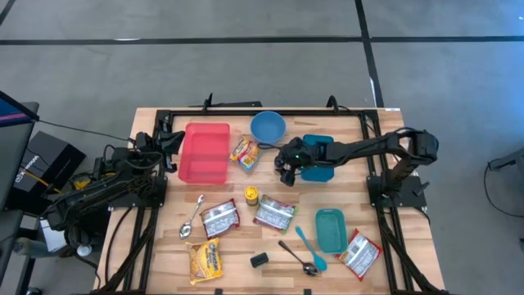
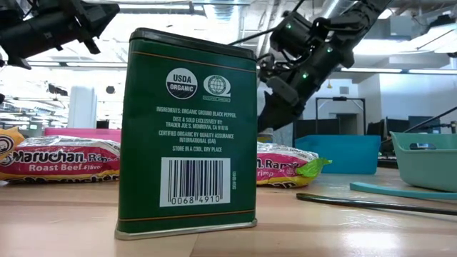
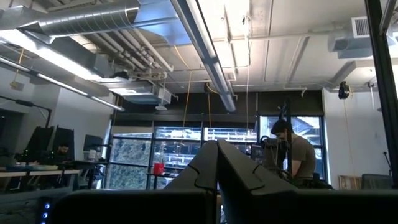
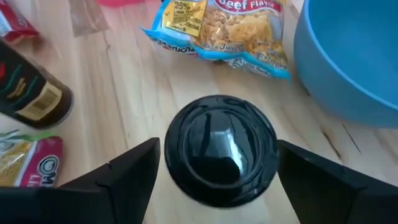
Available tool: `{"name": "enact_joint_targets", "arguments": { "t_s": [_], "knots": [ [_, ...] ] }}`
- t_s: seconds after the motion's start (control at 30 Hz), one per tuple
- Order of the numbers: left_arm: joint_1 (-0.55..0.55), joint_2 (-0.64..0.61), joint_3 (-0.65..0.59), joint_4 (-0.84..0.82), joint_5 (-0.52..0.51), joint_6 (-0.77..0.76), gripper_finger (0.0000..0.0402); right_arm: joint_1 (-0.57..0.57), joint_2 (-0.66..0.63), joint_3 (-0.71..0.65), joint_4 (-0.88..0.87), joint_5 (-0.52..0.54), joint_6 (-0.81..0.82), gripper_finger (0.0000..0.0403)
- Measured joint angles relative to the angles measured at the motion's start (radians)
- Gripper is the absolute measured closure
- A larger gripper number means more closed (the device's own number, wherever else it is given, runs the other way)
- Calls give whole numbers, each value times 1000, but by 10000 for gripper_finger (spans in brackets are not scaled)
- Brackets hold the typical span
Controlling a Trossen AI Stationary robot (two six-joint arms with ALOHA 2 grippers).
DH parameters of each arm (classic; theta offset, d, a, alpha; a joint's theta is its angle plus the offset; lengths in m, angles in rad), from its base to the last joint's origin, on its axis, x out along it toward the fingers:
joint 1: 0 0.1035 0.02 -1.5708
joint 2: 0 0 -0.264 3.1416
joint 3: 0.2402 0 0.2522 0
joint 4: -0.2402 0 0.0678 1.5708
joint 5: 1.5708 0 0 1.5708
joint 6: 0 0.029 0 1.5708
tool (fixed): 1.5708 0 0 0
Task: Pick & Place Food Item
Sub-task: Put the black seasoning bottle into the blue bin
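Black and glossy, a round-lidded jar (image 4: 222, 148) is standing on the table (image 4: 124, 87) directly between the right claw's (image 4: 217, 171) spread fingers — bare wood lying around it, blue bowl (image 4: 348, 50) near. The left claw (image 3: 216, 177) is waiting clenched at the table's left edge.

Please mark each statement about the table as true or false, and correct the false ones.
1. The right gripper is open around a black round lid. True.
2. The left gripper is open. False: its fingers are shut, at the table's left edge.
3. The blue bowl lies between the red tray and the right gripper. True.
4. The green tin lies flat. False: it stands upright.
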Motion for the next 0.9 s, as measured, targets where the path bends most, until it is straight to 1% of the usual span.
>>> {"name": "enact_joint_targets", "arguments": {
  "t_s": [0.37, 0.47, 0.9],
  "knots": [
    [0, 0, 0, 0, 0, 0, 402, 1, 13, 1, 24, 0, 8, 97],
    [0, 0, 0, 0, 0, 0, 402, 1, 13, 1, 24, 0, 8, 103],
    [0, 0, 0, 0, 0, 0, 402, 0, 13, 1, 21, 0, 9, 173]
  ]
}}
